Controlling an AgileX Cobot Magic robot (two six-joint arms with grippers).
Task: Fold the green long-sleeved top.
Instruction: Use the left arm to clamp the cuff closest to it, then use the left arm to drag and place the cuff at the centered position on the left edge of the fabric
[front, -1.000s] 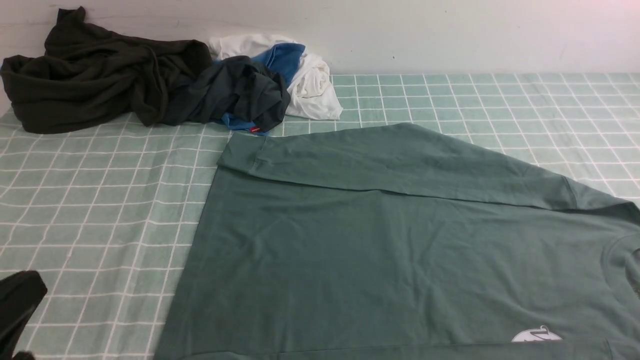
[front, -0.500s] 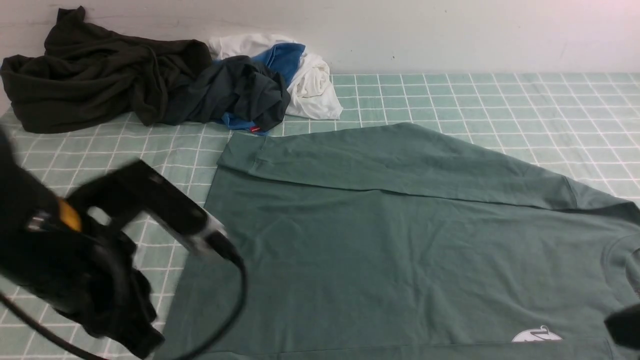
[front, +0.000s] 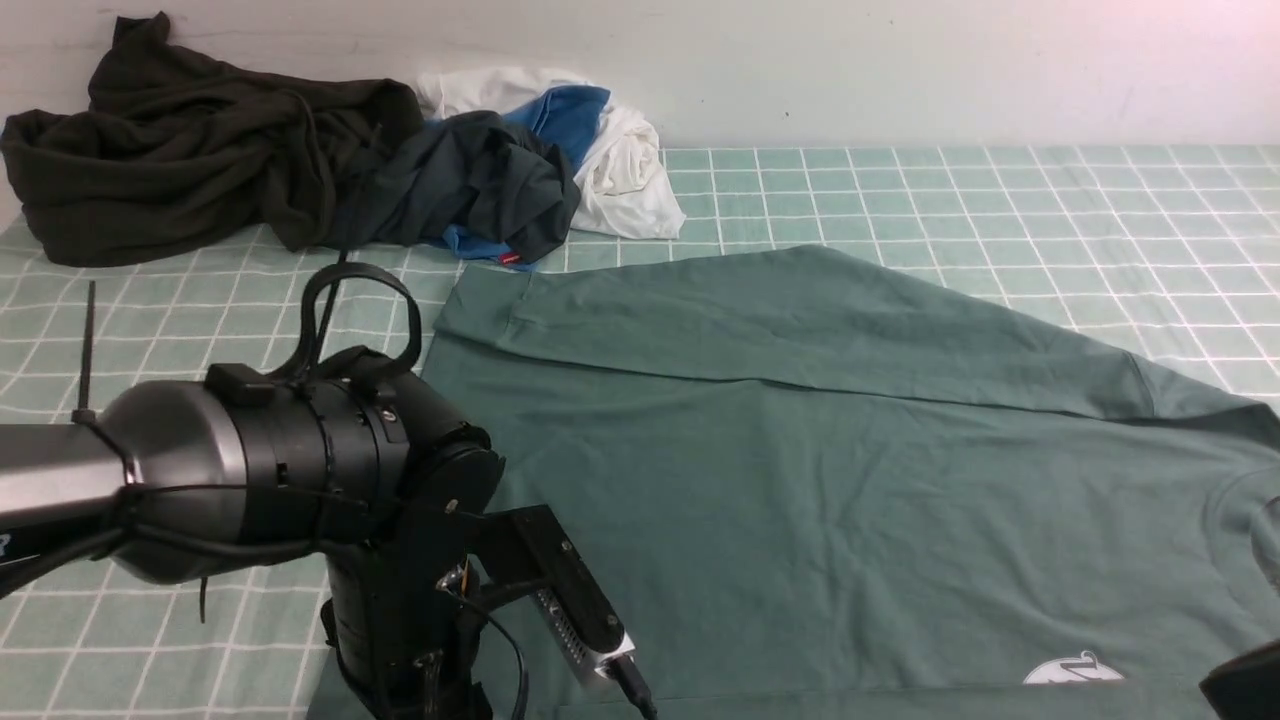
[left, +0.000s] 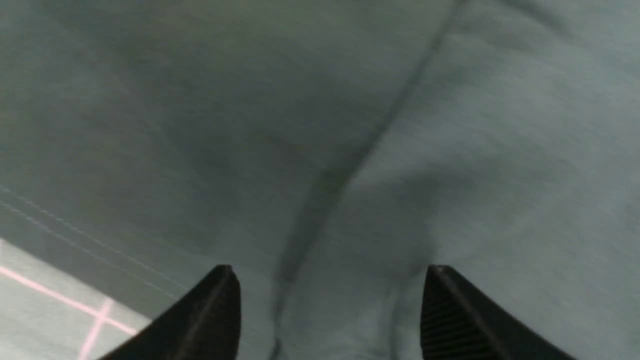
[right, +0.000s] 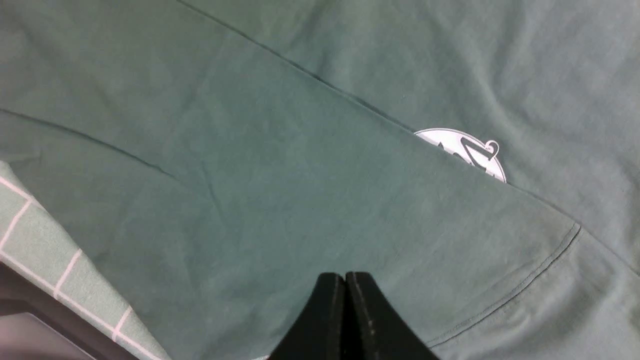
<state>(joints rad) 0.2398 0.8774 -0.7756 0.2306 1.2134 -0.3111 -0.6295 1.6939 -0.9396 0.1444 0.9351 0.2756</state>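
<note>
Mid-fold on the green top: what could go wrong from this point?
The left gripper, open over a layered edge of the green long-sleeved top, might pinch only the upper layer, undoing the folded sleeve. The right gripper is shut over the cloth, so that side may lag and skew the fold.

Plain white wall (front: 900, 70), pale green grid-checked cloth (front: 1000, 200), even light

Green top (front: 820, 500): chest print (right: 460, 147) half beneath folded sleeve (right: 325, 200), neckline (front: 1235, 500) partly beyond the front view's right edge.
</note>
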